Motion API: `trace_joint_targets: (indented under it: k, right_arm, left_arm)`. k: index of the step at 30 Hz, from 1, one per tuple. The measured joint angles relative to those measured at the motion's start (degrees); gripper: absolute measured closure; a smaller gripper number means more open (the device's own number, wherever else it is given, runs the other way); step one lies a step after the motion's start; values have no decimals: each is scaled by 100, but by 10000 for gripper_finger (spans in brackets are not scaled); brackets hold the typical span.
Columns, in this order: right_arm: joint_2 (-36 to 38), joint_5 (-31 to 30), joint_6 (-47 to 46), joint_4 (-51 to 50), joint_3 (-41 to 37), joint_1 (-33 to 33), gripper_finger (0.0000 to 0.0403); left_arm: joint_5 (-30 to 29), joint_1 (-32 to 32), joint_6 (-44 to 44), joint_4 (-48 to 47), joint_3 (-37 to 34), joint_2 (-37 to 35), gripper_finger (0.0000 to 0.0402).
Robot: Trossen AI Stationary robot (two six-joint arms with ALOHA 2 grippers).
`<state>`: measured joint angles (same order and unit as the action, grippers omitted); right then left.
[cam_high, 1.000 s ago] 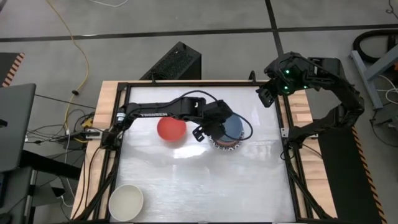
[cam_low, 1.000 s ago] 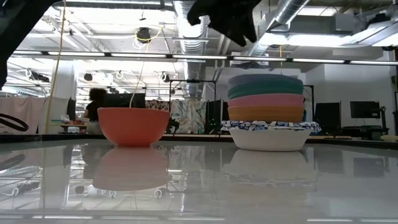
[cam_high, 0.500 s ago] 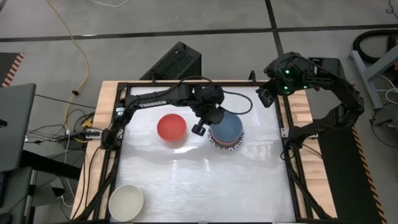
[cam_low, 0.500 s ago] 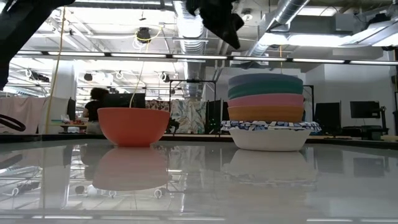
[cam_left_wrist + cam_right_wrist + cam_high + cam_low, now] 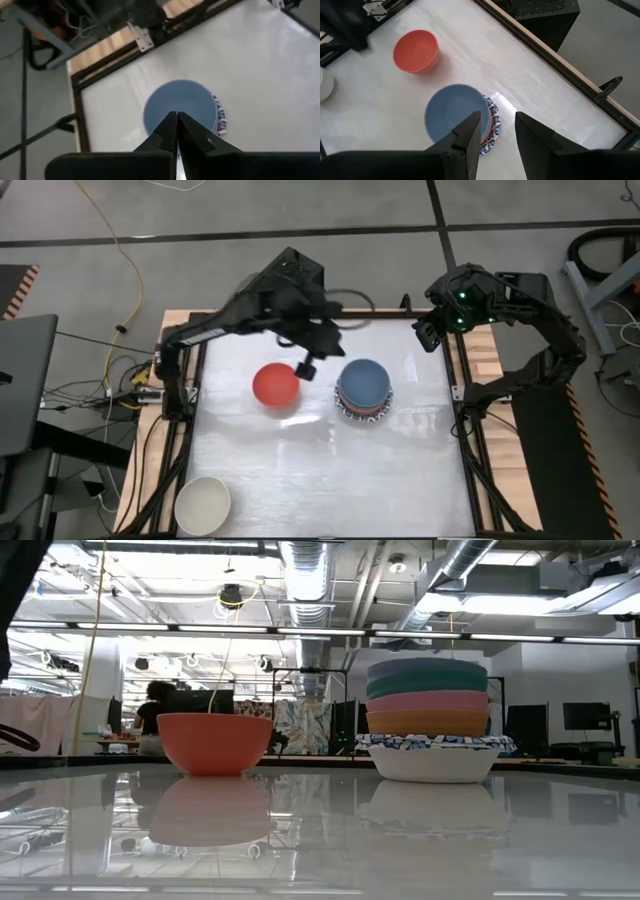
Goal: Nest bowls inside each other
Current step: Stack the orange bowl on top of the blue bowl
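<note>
A stack of nested bowls [image 5: 363,388] stands right of the table's middle, with a blue bowl [image 5: 180,106] on top. Its lowest bowl [image 5: 432,760], white with a blue-patterned rim, rests on the table. A red bowl [image 5: 274,384] stands alone to the stack's left. A cream bowl [image 5: 203,504] sits at the near left corner. My left gripper [image 5: 304,367] is shut and empty. It hangs high between the red bowl and the stack, toward the far side. My right gripper [image 5: 497,125] is open and empty, held high at the far right corner.
A black box [image 5: 285,278] stands just beyond the table's far edge. Dark frame rails [image 5: 462,395] run along the table's sides. The white tabletop [image 5: 330,480] lies bare across the near half, apart from the cream bowl.
My left gripper has risen from just over the stack, gone toward the table's far left and rolled. It has climbed out of the low view. The blue bowl stays on top of the stack, and the red bowl has not moved.
</note>
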<state>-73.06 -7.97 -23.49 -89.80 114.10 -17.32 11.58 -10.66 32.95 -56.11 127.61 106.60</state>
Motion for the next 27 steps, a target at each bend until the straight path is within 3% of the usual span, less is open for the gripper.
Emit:
trace_joint_targets:
  k: [5, 10, 13, 18, 22, 27]
  right_arm:
    - [0, -6, 6, 3, 0, 0, 262]
    - [-3, -248, 135, 19, 0, 0, 262]
    - [-35, -289, 149, 22, 0, -2, 262]
    - [-44, -295, 153, 67, 0, -11, 262]
    - [-44, -303, 152, 232, 0, -12, 262]
    - [-44, -310, 157, 355, 0, -13, 262]
  left_arm:
    - [9, -247, -378, -279, -73, -724, 402]
    - [-356, -323, -814, 326, -1019, -1825, 401]
    - [-715, -323, -1309, 763, -1899, -2618, 401]
    - [-1227, -326, -2720, 646, -3814, -3781, 401]
    - [-1435, -323, -3873, 697, -5389, -4543, 401]
    - [-2255, -330, -5035, 829, -6949, -5236, 398]
